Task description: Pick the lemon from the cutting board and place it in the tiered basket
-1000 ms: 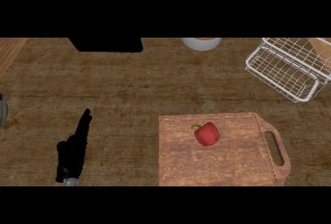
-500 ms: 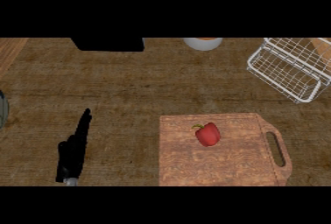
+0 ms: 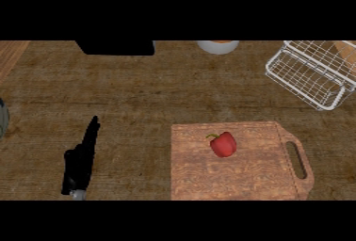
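Note:
A wooden cutting board (image 3: 240, 181) with a handle slot lies on the counter at the lower right. On it rests a red bell pepper (image 3: 224, 144) with a small green stem; no lemon shows on the board. The white wire tiered basket (image 3: 314, 71) stands at the upper right, well apart from the board. My left hand (image 3: 82, 159) is at the lower left, edge-on with fingers straight and pointing away, holding nothing. The right hand does not show.
A black object (image 3: 116, 47) sits at the counter's far edge, with a white bowl (image 3: 218, 45) to its right. A grey rounded rim (image 3: 3, 117) shows at the left edge. Bare wooden counter lies between the board and the basket.

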Tool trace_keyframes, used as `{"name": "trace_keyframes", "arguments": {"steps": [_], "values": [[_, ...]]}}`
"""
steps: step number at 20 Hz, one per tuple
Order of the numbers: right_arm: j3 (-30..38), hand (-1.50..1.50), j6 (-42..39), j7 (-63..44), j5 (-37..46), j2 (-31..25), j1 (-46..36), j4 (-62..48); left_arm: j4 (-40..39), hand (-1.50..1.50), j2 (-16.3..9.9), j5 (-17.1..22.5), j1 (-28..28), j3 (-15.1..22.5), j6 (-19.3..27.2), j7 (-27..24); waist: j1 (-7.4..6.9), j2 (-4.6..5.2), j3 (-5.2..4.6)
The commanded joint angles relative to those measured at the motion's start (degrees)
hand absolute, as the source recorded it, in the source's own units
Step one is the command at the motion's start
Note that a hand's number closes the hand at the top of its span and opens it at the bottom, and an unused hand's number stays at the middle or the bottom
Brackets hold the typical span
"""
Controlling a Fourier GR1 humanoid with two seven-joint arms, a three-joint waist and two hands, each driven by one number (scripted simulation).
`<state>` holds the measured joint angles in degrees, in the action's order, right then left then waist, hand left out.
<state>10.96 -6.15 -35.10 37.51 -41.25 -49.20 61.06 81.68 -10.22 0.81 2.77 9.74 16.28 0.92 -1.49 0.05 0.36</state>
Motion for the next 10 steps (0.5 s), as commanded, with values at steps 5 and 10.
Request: {"name": "trace_keyframes", "arguments": {"steps": [5, 10], "values": [[3.3, 1.50, 10.9, 7.7, 0.2, 5.2, -1.2, -14.0, -3.5, 0.00, 1.6, 0.4, -1.2, -0.5, -0.9, 1.7, 0.54, 0.34, -0.32], [11.6, -1.50, 12.5, 11.2, -8.4, 7.5, -4.9, -20.7, -3.9, 0.00, 0.9, 0.8, 1.2, -0.9, -2.4, -1.7, -0.39, 0.70, -0.29]]}}
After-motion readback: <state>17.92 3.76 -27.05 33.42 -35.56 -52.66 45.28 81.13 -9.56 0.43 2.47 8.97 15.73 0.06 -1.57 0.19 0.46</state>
